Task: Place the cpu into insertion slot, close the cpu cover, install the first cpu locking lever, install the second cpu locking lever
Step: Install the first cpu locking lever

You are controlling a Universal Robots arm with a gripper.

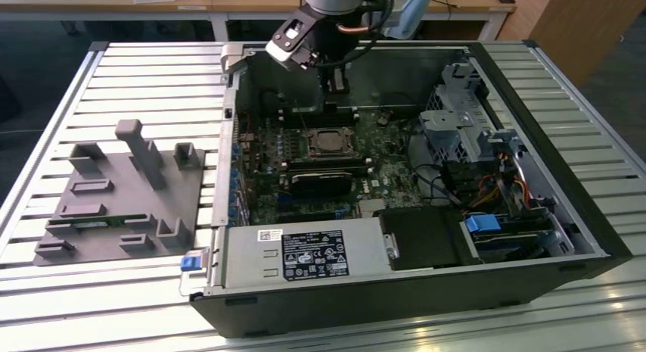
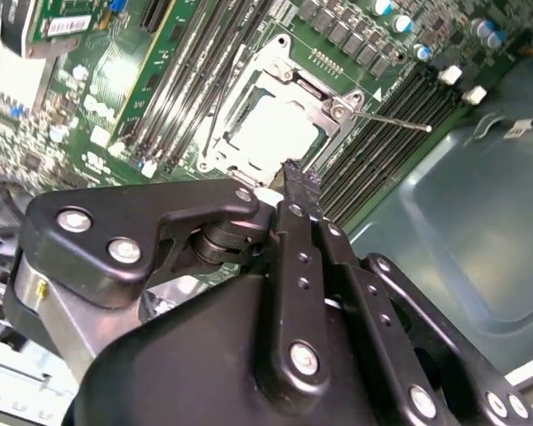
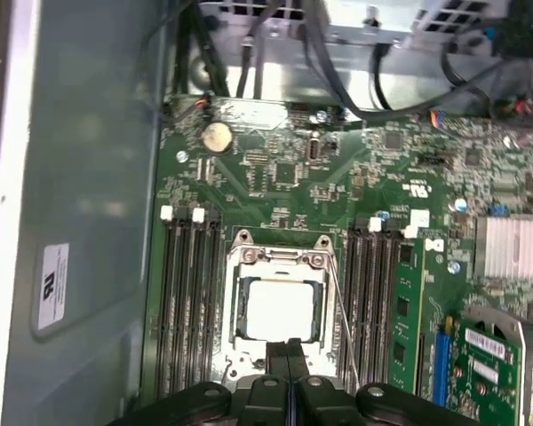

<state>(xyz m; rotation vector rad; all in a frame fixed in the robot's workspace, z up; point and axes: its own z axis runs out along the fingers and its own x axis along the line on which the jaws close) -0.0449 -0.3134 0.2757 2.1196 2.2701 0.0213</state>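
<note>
**Open computer case** on a slatted table, with the green motherboard inside. The gripper, fingers pressed together and holding nothing, hovers just over the socket edge. The cpu cover lies flat around the cpu, which sits in the insertion slot with its edges parallel to the memory slots. A thin locking lever slants from the cover's corner, its long axis running towards the gripper.
</note>
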